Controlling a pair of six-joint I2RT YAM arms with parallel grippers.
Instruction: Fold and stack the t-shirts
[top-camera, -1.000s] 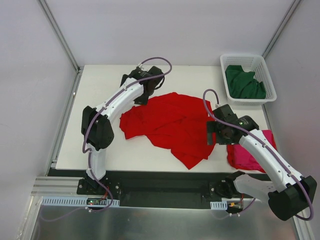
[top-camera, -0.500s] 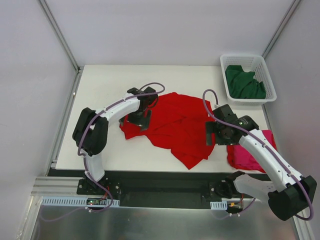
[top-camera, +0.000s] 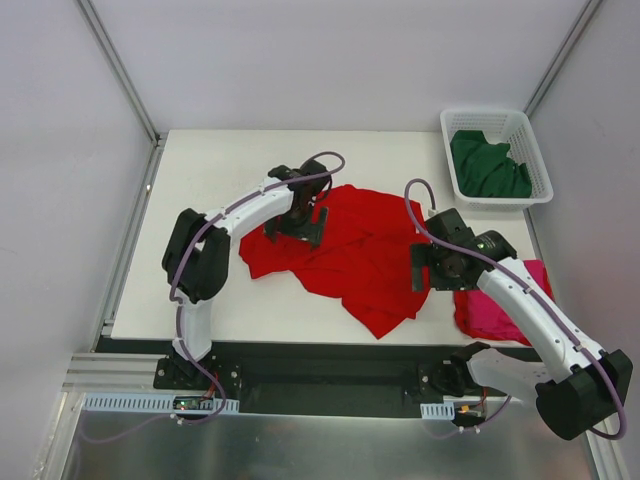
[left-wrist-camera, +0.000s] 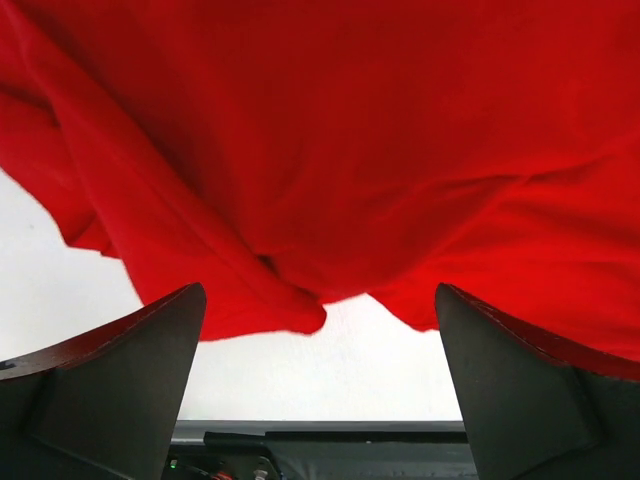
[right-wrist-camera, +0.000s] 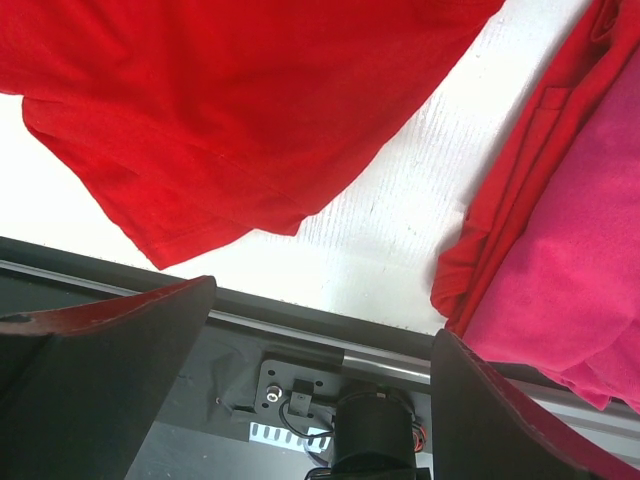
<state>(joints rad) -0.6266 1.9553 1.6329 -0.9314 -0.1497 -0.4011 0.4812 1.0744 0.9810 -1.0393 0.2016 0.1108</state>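
Red shirt (top-camera: 345, 250): crumpled, middle of tabletop (top-camera: 200, 180).
Pink shirt (top-camera: 500, 305): near right corner.
Green shirt (top-camera: 488, 165): in basket (top-camera: 530, 128), far right corner.
Left fingers (left-wrist-camera: 110, 400): spread wide, empty, over red shirt's left part.
Right fingers (right-wrist-camera: 110, 380): spread wide, empty, over its right edge.

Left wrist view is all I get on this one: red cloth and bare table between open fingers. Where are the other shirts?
Observer: The green t-shirt lies bunched in the white basket at the far right corner of the table.
Operator: And the pink one?
Observer: The pink t-shirt sits in a compact pile at the near right edge, partly under the right arm.
Operator: What is the right gripper doing?
Observer: The right gripper is open above the right edge of the red t-shirt, holding nothing.
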